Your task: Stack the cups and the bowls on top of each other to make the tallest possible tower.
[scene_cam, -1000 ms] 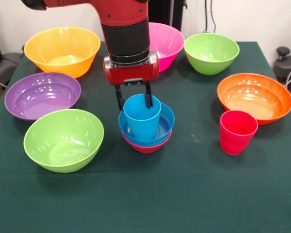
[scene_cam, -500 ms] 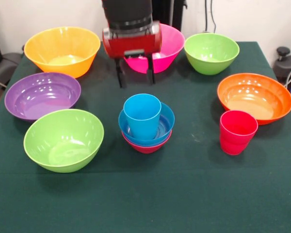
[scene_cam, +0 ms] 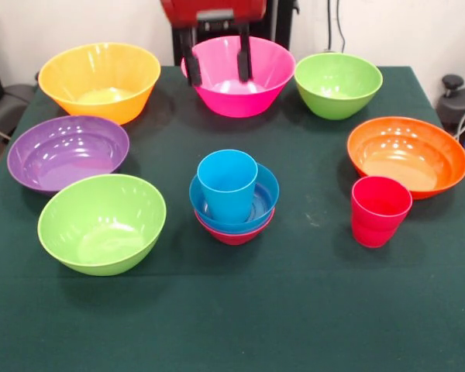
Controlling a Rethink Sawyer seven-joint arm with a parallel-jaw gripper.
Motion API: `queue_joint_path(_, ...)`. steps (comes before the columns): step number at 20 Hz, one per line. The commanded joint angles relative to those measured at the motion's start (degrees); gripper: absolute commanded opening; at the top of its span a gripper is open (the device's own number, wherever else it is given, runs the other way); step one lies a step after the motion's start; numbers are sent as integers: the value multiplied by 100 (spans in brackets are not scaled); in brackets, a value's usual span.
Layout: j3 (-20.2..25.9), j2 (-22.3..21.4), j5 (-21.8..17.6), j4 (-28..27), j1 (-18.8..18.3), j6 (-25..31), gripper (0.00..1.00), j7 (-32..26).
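In the middle of the table stands the tower: a light blue cup [scene_cam: 227,184] upright in a small blue bowl [scene_cam: 260,201], which rests in a small red bowl [scene_cam: 234,235]. A red-pink cup [scene_cam: 380,210] stands alone to the right. Large bowls ring them: yellow-orange [scene_cam: 99,80], pink [scene_cam: 240,87], lime green [scene_cam: 338,84], orange [scene_cam: 406,155], purple [scene_cam: 67,152] and a second lime green [scene_cam: 101,222]. My gripper [scene_cam: 218,68] hangs open and empty high at the top edge, in front of the pink bowl, well above and behind the tower.
The dark green tablecloth [scene_cam: 240,310] covers the whole table. Black equipment sits off the table at the right edge [scene_cam: 459,97].
The gripper let go of the light blue cup in the blue bowl and rose up and back toward the top edge. The cup and bowls have stayed in place.
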Motion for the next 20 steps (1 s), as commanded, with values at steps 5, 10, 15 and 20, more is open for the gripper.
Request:
queue_joint_path(5, 320, -1109, 611, 584, 93, 1025, 100, -797)
queue_joint_path(10, 275, -990, 501, 614, 131, 818, 100, -767)
queue_joint_path(15, 259, -906, 469, 333, 203, 1011, 100, -803)
queue_joint_path(20, 230, -842, 437, 197, 238, 1094, 100, -807)
